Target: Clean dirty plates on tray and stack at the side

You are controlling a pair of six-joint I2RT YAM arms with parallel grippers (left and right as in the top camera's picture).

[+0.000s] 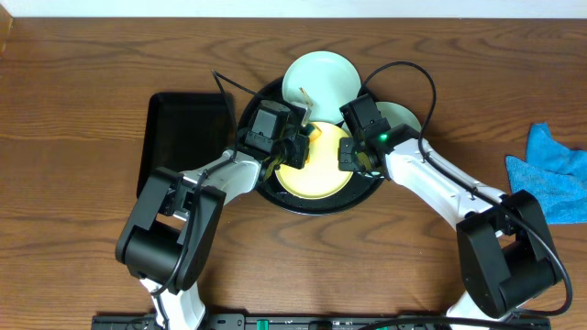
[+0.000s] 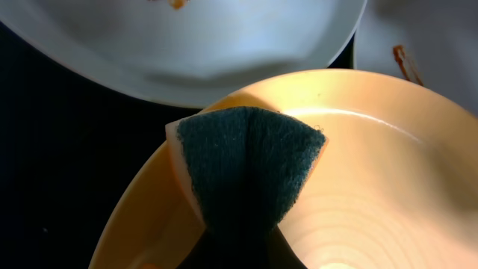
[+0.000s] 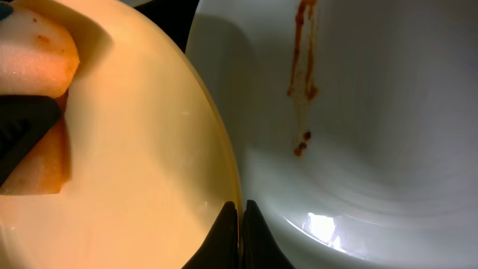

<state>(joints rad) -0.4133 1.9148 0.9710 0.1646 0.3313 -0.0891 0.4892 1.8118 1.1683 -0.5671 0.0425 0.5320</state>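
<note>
A pale yellow plate (image 1: 316,174) lies in the round black tray (image 1: 275,196). One mint plate (image 1: 321,79) with a brownish smear leans over the tray's far rim. A second mint plate (image 1: 402,117) shows at the right behind my right arm. My left gripper (image 1: 295,148) is shut on a folded sponge (image 2: 246,168), whose pale side presses the yellow plate (image 2: 373,187) near its rim. My right gripper (image 3: 240,218) is shut on the yellow plate's (image 3: 142,172) edge. Beside it lies a mint plate (image 3: 373,134) with a brown streak (image 3: 302,67).
A rectangular black tray (image 1: 183,137) sits just left of the round one. A blue cloth (image 1: 555,170) lies at the table's right edge. Both arms reach in from the near side and meet over the round tray.
</note>
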